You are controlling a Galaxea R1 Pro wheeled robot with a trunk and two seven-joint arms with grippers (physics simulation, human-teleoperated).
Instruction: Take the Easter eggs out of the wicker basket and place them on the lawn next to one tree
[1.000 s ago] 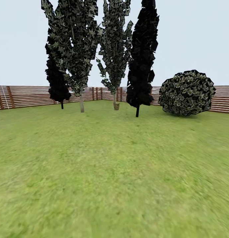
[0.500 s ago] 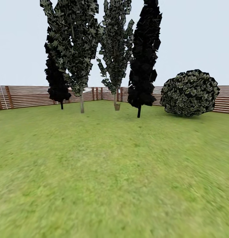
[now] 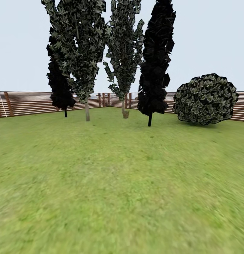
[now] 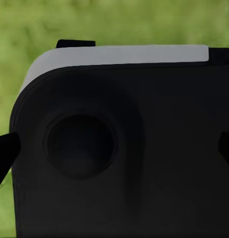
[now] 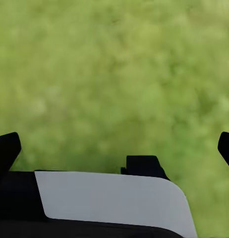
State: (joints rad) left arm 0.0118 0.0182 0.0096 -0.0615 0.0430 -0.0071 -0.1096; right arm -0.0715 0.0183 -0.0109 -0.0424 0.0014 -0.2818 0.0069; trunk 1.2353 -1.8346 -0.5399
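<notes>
So the eggs weren't anywhere in these shots and the basket was just a small brown thing at the foot of the right pale-trunked tree, the lawn [image 3: 115, 183] was the main task thing on show: a wide flat spread of bright green, mottled and a bit smeary, taking up the whole lower half of the head view. At the far edge of it, upper middle of the frame, stood two trees with slim pale trunks, the left tree [image 3: 87, 111] and another one [image 3: 124, 112] just right of it, both carrying tall ragged columns of dark blocky leaves flecked with yellow-green. Two narrow black conifers flanked them, a small one [image 3: 60, 88] at upper left and a taller one [image 3: 155, 60] right of centre. A round, leafy bush [image 3: 206, 99] sat at the right edge, and a brown horizontal-slat fence [image 3: 26, 103] ran behind everything under a pale sky. Both arms pointed down at the grass. In the left wrist view the left gripper [image 4: 114, 148] had its dark fingertips far out at either side of the frame, so spread wide, with a big black rounded robot body part [image 4: 119, 163] with a grey top edge between them. The right gripper [image 5: 114, 146] was also spread wide over plain grass, holding nothing.
</notes>
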